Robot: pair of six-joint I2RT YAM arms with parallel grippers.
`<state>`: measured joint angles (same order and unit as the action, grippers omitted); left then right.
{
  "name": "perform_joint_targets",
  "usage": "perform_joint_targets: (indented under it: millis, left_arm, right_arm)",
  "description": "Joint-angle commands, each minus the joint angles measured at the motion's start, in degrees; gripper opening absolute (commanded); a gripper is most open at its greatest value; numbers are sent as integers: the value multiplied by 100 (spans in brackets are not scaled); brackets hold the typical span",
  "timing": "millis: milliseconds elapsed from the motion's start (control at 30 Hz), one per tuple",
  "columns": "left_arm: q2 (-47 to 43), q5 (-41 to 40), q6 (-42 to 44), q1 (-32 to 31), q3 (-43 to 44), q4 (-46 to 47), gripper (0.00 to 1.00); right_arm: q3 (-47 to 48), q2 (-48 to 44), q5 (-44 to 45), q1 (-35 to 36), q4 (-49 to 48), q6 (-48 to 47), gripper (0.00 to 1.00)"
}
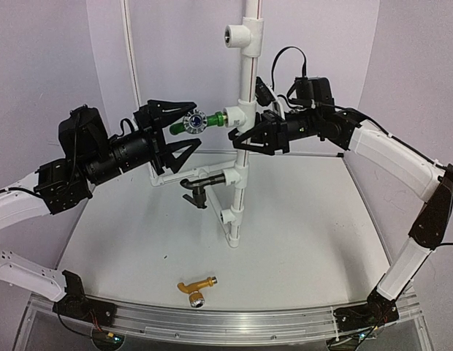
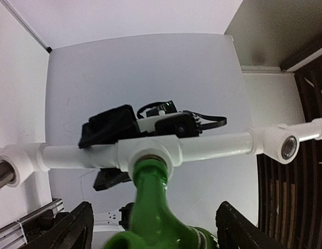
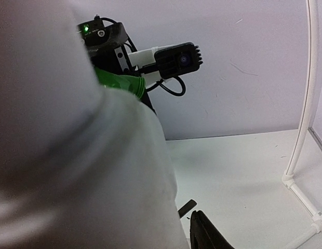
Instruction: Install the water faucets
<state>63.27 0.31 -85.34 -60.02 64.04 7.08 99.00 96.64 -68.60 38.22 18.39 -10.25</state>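
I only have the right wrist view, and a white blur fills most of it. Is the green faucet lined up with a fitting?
Observer: Yes. The green faucet has its threaded end at the middle tee of the upright pipe.
Operator: Which faucet is not on the pipe yet?
Observer: The golden-orange faucet. It lies loose on the table, near the front edge.
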Motion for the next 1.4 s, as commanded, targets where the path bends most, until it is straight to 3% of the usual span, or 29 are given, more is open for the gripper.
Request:
perform_joint_targets:
  millis: [0, 300, 533, 667, 833, 1100, 1367]
  left_arm:
    - [149, 643, 353, -80, 454, 124, 76]
    - [111, 369, 897, -80, 610, -274, 48]
    - [48, 133, 1402, -80, 652, -517, 37]
    - [47, 23, 2016, -80, 897, -932, 34]
    - [184, -328, 2771, -75, 1281, -1422, 27]
    - [410, -647, 4005, -72, 1664, -1860, 25]
    - [179, -561, 6052, -72, 1403, -1572, 28]
  right_arm:
    - [147, 75, 408, 54, -327, -349, 39]
    - [123, 48, 359, 54, -320, -328, 25]
    - [135, 55, 259, 54, -319, -261, 10]
    - [137, 45, 146, 54, -330, -176, 0]
    - [128, -8, 27, 55, -327, -32, 0]
    - [115, -66, -44, 54, -327, 211, 0]
    - [-42, -118, -105, 48, -321, 240, 0]
